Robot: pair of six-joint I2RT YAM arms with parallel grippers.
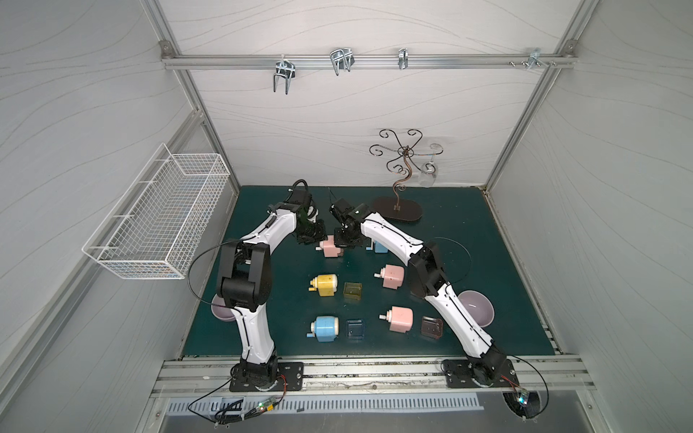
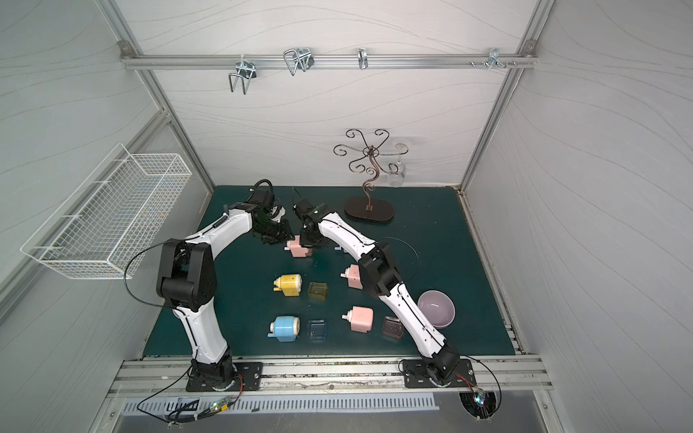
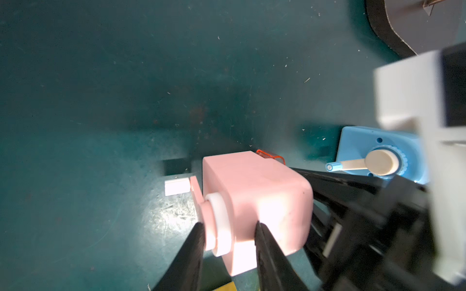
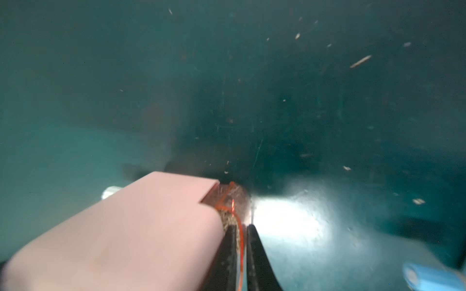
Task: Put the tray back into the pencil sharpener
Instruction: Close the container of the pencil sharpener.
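Tray (image 4: 233, 199) almost seated in pink sharpener (image 3: 257, 196), wall within right tool (image 4: 242, 228), grip impossible to tell; left tool (image 3: 229, 224) pinching sharpener.

Blue sharpener (image 1: 380, 248) mostly behind R arm (image 1: 392, 240) in both top views. Pink sharpener (image 4: 126, 239) blurry & cropped in R wrist view.

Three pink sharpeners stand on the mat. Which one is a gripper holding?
The pink sharpener farthest from the arm bases: the left gripper clamps its crank end; the other two stand untouched.
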